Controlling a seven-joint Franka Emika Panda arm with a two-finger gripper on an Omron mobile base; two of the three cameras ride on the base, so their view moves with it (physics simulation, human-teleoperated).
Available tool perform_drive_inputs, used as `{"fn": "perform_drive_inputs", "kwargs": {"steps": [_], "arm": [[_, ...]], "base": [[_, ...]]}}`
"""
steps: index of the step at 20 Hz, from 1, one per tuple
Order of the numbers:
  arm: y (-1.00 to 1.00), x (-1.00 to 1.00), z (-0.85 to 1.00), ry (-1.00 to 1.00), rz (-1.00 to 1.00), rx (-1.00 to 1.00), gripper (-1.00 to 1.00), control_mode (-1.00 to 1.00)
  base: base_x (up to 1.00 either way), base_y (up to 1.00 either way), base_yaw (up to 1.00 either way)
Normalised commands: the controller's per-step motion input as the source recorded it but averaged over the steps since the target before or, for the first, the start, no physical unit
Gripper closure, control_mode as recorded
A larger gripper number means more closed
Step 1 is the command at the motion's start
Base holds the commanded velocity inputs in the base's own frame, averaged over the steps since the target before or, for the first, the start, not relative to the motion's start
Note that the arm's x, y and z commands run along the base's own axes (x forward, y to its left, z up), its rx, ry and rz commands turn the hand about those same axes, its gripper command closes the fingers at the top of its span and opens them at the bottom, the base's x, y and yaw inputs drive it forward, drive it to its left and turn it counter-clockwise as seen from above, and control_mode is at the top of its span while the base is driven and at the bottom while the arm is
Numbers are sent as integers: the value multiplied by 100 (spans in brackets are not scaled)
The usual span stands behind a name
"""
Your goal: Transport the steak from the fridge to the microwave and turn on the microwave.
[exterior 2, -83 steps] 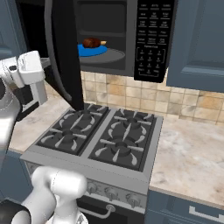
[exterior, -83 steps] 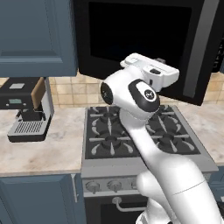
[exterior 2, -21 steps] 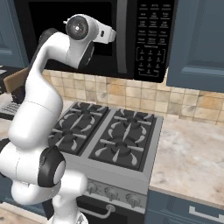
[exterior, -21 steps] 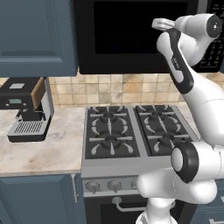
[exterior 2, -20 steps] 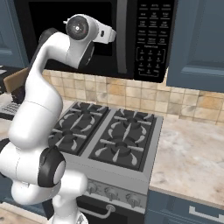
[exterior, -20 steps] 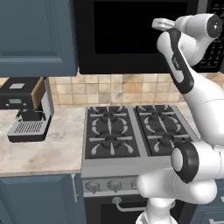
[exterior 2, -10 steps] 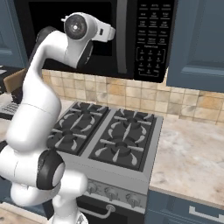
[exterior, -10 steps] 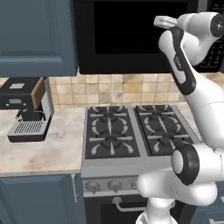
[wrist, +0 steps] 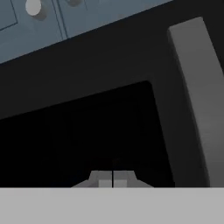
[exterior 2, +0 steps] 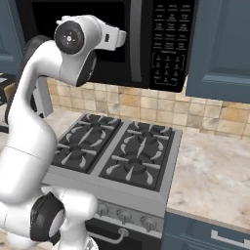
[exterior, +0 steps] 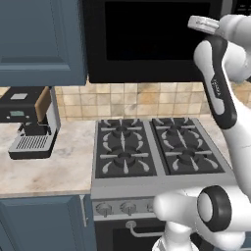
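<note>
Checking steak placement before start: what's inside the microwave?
Can't tell. The microwave door is closed and its window is solid black; anything inside is covered. The shut tool faces the window.

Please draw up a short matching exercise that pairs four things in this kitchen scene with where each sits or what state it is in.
Things:
1. microwave
2. gripper
3. coffee machine
4. gas hob

Descriptions:
A. on the counter, left of the burners
B. door closed, mounted above the burners
C. four burners, set between the two stretches of counter
D. fingertips together, holding nothing, in front of the dark window

Pairs: 1-B, 2-D, 3-A, 4-C
</note>
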Motion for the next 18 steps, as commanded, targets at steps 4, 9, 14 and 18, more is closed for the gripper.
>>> {"fn": "perform_drive_inputs", "kwargs": {"steps": [4,9,14,18], "arm": [[-18,-64,0,-5,-8,0,100,-100],[-19,-38,0,-9,-5,0,100,-100],[-15,-18,-7,-3,0,5,100,-100],[-21,-29,0,0,0,13,100,-100]], "base": [[0,0,0],[0,0,0],[0,0,0],[0,0,0]]}}
